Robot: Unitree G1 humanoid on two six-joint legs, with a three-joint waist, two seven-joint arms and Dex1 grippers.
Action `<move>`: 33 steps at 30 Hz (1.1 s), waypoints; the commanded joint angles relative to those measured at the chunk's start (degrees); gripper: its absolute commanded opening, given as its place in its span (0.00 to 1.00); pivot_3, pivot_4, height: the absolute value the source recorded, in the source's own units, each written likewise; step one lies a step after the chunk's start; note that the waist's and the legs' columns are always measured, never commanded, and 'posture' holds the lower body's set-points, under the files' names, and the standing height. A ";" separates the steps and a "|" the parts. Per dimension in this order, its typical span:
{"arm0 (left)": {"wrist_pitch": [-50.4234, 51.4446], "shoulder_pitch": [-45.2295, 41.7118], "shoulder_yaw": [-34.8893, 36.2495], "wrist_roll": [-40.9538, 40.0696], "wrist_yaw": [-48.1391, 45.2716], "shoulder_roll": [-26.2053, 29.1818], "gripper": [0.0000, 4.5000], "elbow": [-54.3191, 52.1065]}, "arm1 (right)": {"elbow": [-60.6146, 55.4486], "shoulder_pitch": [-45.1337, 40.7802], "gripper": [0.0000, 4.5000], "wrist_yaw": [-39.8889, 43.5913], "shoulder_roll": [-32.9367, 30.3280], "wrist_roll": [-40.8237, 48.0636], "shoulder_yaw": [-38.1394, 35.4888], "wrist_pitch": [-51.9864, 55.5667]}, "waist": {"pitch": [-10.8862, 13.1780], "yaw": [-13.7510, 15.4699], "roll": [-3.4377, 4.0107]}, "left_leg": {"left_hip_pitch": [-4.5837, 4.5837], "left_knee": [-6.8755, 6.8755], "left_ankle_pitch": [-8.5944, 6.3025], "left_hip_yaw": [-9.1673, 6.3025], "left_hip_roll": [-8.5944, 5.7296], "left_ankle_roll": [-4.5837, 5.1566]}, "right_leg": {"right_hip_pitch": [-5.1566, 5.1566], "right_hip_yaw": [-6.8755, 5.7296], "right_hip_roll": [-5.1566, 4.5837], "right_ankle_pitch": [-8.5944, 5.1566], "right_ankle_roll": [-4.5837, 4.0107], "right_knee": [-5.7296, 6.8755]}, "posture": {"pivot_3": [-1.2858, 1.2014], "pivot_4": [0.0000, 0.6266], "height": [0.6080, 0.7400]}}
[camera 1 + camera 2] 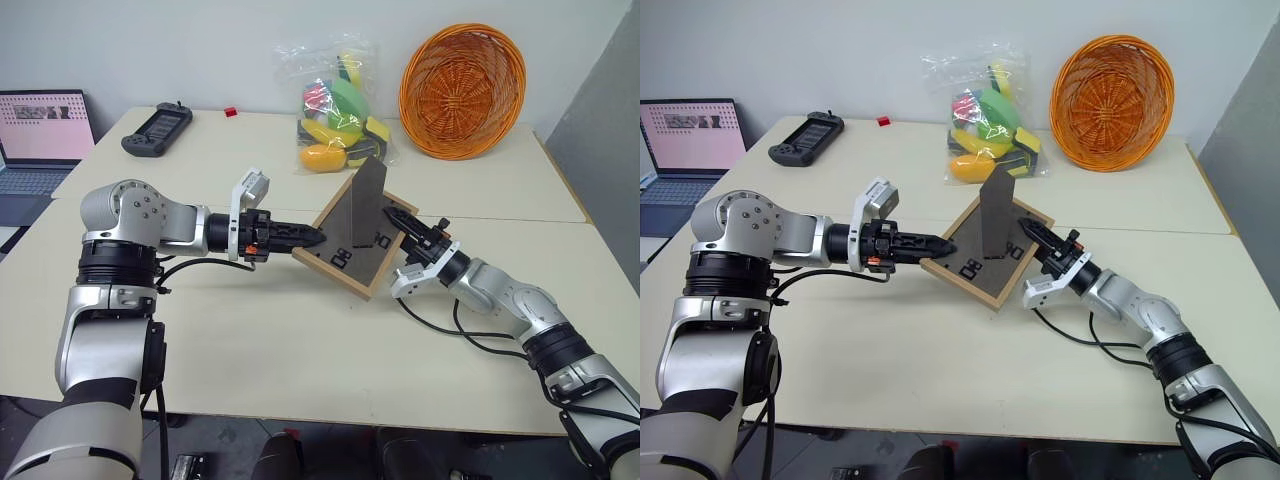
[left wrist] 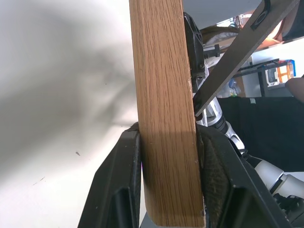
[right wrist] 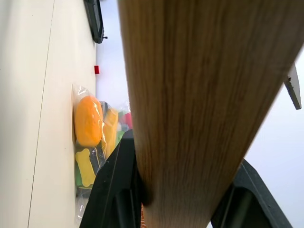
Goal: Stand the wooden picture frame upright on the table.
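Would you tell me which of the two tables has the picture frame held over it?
The nearer table: both grippers hold the wooden picture frame above it, while the farther table carries the basket and bag.

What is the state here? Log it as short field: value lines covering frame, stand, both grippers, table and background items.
frame: wooden picture frame tilted, back side up, held above the table
stand: fold-out stand swung out from the back
left gripper: left gripper clamped on the frame's left edge
right gripper: right gripper clamped on its right edge
background: orange basket, bag of toys, controller, laptop
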 commanded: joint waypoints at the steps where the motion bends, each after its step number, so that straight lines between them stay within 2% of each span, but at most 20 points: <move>1: 0.20 -1.52 -0.07 -0.32 -0.20 0.29 0.29 -1.97 | -2.67 -0.75 0.29 0.36 0.23 0.39 -0.44 -0.02 | 0.00 0.00 0.00 | 0.00 0.00 0.00 0.00 0.00 0.00 | 0.00 0.00 0.00 0.00 0.00 0.00 | 0.52 0.24 1.00; 13: 0.20 -1.49 -0.83 0.22 -0.54 0.58 0.29 -2.75 | -2.69 -0.95 0.29 0.22 0.60 0.18 -0.27 0.22 | 0.00 0.00 0.00 | 0.00 0.00 0.00 0.00 0.00 0.00 | 0.00 0.00 0.00 0.00 0.00 0.00 | 0.52 0.24 1.00; 20: -0.70 0.62 -0.57 1.12 -1.39 0.65 0.29 -8.07 | -2.66 -0.92 0.29 0.26 0.66 -0.01 -0.06 0.15 | 0.00 -0.04 0.00 | 0.00 0.00 0.00 0.01 0.00 0.00 | 0.00 0.01 0.00 0.00 0.00 0.00 | 0.52 0.24 1.00; 22: -0.20 1.00 -0.31 0.93 -1.53 0.57 0.44 -8.83 | -2.72 -0.76 0.29 0.21 0.61 -0.06 -0.02 0.07 | 0.00 -0.04 0.00 | 0.00 0.00 0.00 -0.01 0.00 0.00 | 0.00 -0.01 0.00 0.00 0.00 0.02 | 0.52 0.24 1.00; 23: -0.01 1.02 -0.21 0.45 -1.89 0.70 0.46 -8.87 | -2.74 -0.73 0.29 0.21 0.61 -0.09 0.01 0.04 | 0.00 -0.03 0.00 | 0.00 0.00 0.00 -0.01 0.00 0.00 | 0.00 -0.01 0.00 0.00 0.00 0.02 | 0.52 0.24 1.00; 30: 0.18 0.07 0.22 1.01 -2.41 0.73 0.81 -7.46 | -2.52 -0.81 0.29 0.46 0.79 -0.29 0.12 0.10 | 0.00 -0.03 0.00 | 0.00 0.02 0.00 0.00 -0.01 0.00 | 0.01 -0.01 -0.01 0.00 0.00 0.02 | 0.52 0.24 1.00; 33: 0.19 0.14 0.16 0.78 -2.96 0.93 0.92 -7.58 | -2.30 -0.81 0.29 0.50 0.84 -0.42 0.09 0.17 | 0.00 -0.03 0.00 | 0.00 0.02 0.00 0.00 -0.01 0.00 | 0.01 -0.01 -0.01 0.00 0.00 0.02 | 0.52 0.24 1.00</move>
